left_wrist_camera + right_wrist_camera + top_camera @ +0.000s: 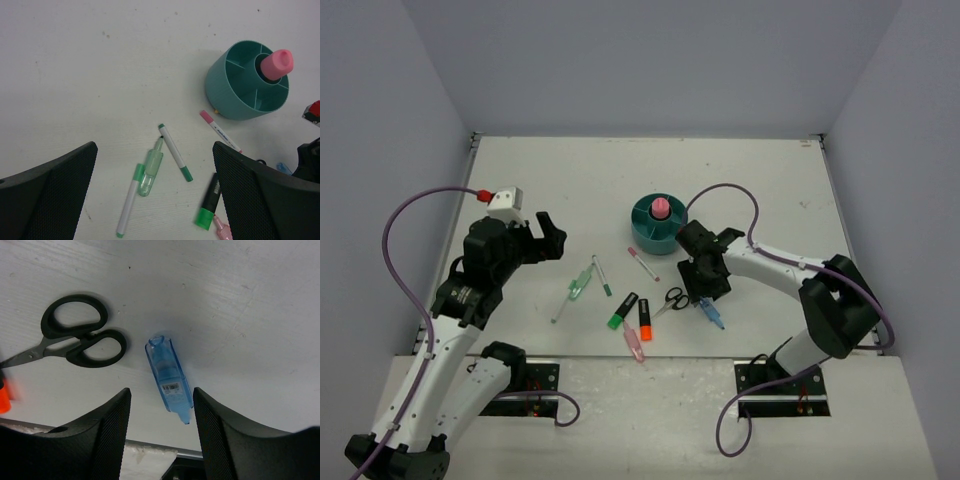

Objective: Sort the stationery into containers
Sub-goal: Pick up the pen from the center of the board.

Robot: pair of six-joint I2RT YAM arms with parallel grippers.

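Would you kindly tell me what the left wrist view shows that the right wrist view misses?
Left wrist only: the teal organizer with the glue stick in its central well, a green highlighter. Right wrist only: the scissors in full, and the right gripper open astride the blue marker. Shared: the white table; a blue sliver at the left view's edge may be that marker.

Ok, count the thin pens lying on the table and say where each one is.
3. A green-capped white pen lies left of the pale green marker; a green-tipped white pen lies just right of it; a pink-tipped pen lies near the teal organizer. None seems hidden.
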